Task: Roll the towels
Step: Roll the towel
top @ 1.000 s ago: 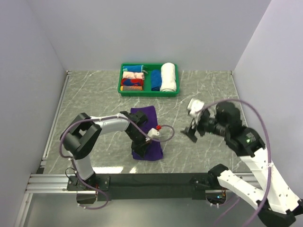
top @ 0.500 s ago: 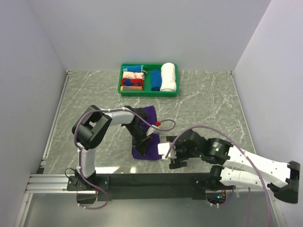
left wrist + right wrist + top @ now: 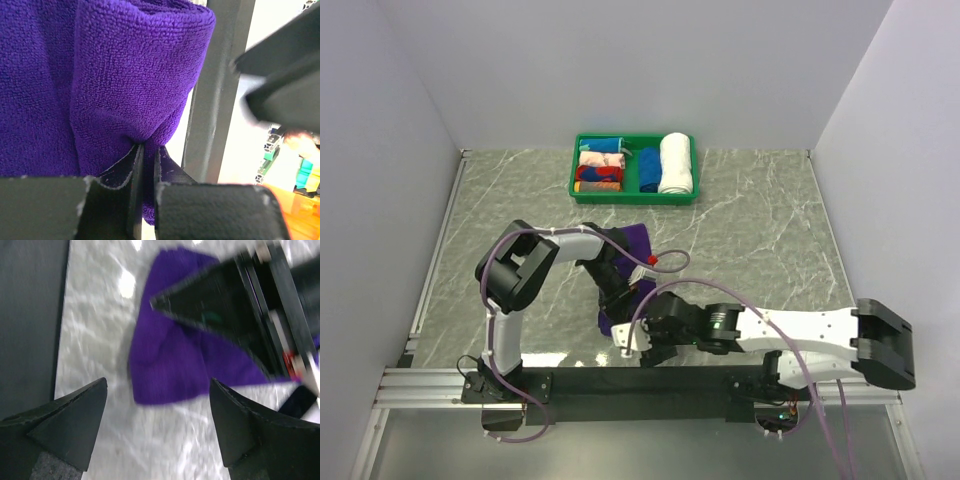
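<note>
Left pincer (image 3: 148, 155) is pinching a fold of the purple towel (image 3: 125, 75) tight. Right pincer (image 3: 157, 385) is spread wide, just at 6 o'clock of the towel. Seen from above, the towel lies near the middle of the table (image 3: 760, 220), with the green tray (image 3: 630, 198) at 12 o'clock.

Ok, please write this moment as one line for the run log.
left gripper: shut on deep-purple soft cloth towel, pinching a fold | right gripper: open, facing towel's near end | roll: not finished
</note>
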`<move>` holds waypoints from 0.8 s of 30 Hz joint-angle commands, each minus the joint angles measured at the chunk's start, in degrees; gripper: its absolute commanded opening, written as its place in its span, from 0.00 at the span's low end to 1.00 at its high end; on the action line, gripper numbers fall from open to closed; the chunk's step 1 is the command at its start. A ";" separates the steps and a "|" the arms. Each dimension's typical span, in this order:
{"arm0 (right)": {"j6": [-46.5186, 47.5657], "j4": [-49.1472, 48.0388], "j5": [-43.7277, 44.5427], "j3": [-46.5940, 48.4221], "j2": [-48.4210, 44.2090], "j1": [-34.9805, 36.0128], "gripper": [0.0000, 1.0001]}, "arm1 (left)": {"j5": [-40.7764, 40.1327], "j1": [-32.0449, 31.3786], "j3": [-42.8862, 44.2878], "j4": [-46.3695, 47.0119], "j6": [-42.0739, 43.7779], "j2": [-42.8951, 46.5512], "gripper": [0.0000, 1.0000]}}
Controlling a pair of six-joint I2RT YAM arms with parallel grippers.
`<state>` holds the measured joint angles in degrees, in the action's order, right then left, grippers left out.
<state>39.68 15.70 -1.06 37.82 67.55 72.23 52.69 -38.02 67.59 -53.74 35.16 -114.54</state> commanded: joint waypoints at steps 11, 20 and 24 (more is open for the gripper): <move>-2.06 -15.09 1.24 -0.56 15.77 -0.85 0.78 | -8.39 2.24 -1.32 3.99 3.95 -3.06 0.11; -4.96 0.63 -9.65 8.40 19.46 -5.60 0.28 | -7.07 3.13 -0.53 1.79 4.31 -2.70 0.11; -7.42 6.25 -14.92 11.04 19.73 -6.57 0.00 | -5.84 4.62 -0.18 1.62 3.25 -2.70 0.11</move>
<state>35.40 14.39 -8.78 45.87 87.20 66.11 54.43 -35.38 67.75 -55.48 35.79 -115.35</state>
